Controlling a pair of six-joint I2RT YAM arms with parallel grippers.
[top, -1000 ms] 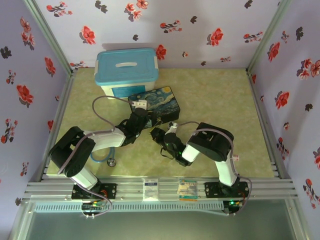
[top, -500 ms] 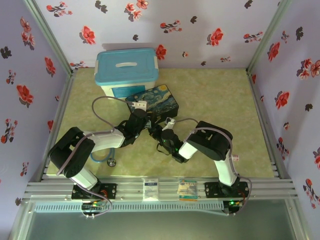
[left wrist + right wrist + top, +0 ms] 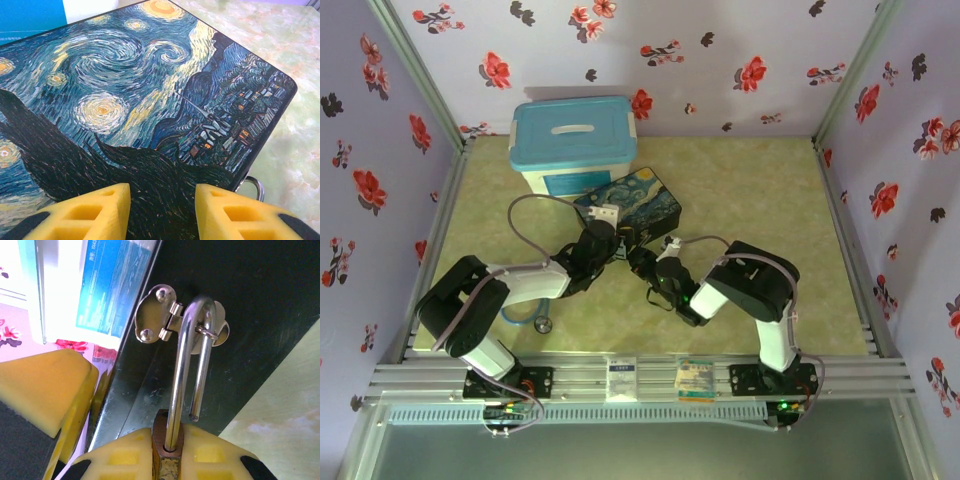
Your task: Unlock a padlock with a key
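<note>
The brass padlock (image 3: 162, 447) is pinched between my right gripper's (image 3: 170, 440) yellow fingers. Its silver shackle (image 3: 181, 365) is sprung open: one leg ends free of the body, and the loop hooks through the silver hasp (image 3: 159, 314) on the side of the Starry Night box (image 3: 630, 205). My left gripper (image 3: 162, 192) hovers open over the painted lid (image 3: 125, 90), nothing between its pads. A bit of the shackle (image 3: 253, 181) peeks past the lid's corner. From above, both grippers (image 3: 605, 238) (image 3: 647, 262) meet at the box's near side. The key is hidden.
A blue-lidded white bin (image 3: 575, 140) stands right behind the box. A stethoscope (image 3: 542, 322) lies by the left arm. Another yellow foam pad (image 3: 47, 390) sits at the left in the right wrist view. Floral walls enclose the green table (image 3: 760, 200).
The right arm has shifted right and toward the box, and the left gripper has barely moved. The box has turned slightly.
</note>
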